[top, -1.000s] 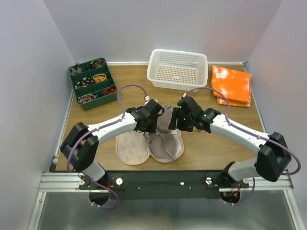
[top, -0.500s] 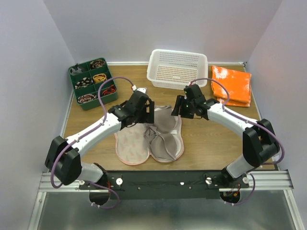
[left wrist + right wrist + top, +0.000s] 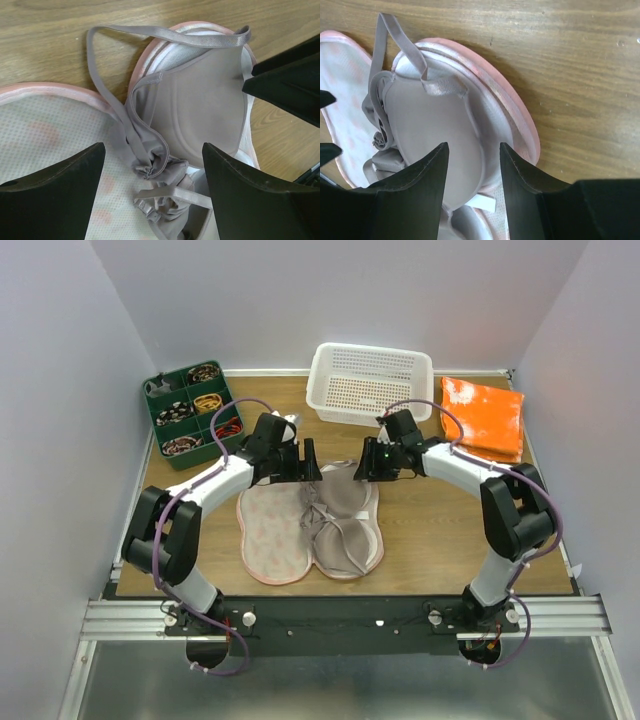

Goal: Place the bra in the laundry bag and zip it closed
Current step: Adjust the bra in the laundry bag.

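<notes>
From above, the laundry bag [image 3: 268, 540] lies opened flat, two halves side by side, each running long from far to near. The bra [image 3: 348, 510] sits in the bag's right half, bunched toward the middle hinge. Both arms hover at the bag's far end: the left gripper [image 3: 308, 471] by the hinge, the right gripper [image 3: 366, 471] at the right half's far rim. The bare left half looks like the one to fold over, and the left arm is nearer it.

Left wrist view: jaws spread wide, gripping nothing. One cup lies flat in the bag, but a strap [image 3: 95, 60] loops out over the bag's rim onto the table [image 3: 45, 20].

Right wrist view: jaws parted, empty, the cup lying below the gap between them. The zipper pull I can't make out in any view.
</notes>
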Robot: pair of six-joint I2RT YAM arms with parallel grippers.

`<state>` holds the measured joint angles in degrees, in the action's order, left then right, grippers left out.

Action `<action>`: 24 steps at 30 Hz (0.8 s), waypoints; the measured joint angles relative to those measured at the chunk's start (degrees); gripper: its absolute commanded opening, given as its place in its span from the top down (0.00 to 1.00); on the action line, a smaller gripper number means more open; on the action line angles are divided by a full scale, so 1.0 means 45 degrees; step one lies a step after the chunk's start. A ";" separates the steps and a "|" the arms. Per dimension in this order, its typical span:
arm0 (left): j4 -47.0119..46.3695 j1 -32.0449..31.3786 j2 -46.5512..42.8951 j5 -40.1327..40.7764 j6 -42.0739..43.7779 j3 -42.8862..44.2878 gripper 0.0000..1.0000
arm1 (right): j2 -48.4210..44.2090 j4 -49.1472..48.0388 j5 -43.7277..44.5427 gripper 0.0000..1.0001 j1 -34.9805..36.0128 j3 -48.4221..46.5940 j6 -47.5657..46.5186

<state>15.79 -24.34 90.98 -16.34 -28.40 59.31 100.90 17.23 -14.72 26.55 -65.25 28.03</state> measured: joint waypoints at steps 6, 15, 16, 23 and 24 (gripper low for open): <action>-0.0500 -0.0005 0.0427 -0.0427 -0.0039 -0.0146 0.14 | 0.0578 -0.0175 -0.0617 0.50 -0.0087 -0.0476 -0.0437; -0.0792 0.0087 0.0758 -0.0418 -0.0126 -0.0257 0.16 | 0.1423 -0.0447 -0.1399 0.57 -0.0097 -0.0738 -0.0724; -0.0806 0.0087 0.0806 -0.0418 -0.0131 -0.0282 0.16 | 0.1443 -0.0447 -0.1443 0.58 -0.0112 -0.0738 -0.0729; -0.0831 0.0092 0.0937 -0.0418 -0.0204 -0.0418 0.18 | 0.1365 -0.0928 -0.1564 0.94 -0.0175 -0.0583 -0.0646; -0.0840 0.0112 0.0942 -0.0418 -0.0219 -0.0418 0.18 | 0.1302 -0.1015 -0.1554 0.94 -0.0185 -0.0491 -0.0612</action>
<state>12.01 -23.83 95.22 -18.22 -29.39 57.43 106.76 12.67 -21.71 25.71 -67.46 25.28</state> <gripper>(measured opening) 0.828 0.116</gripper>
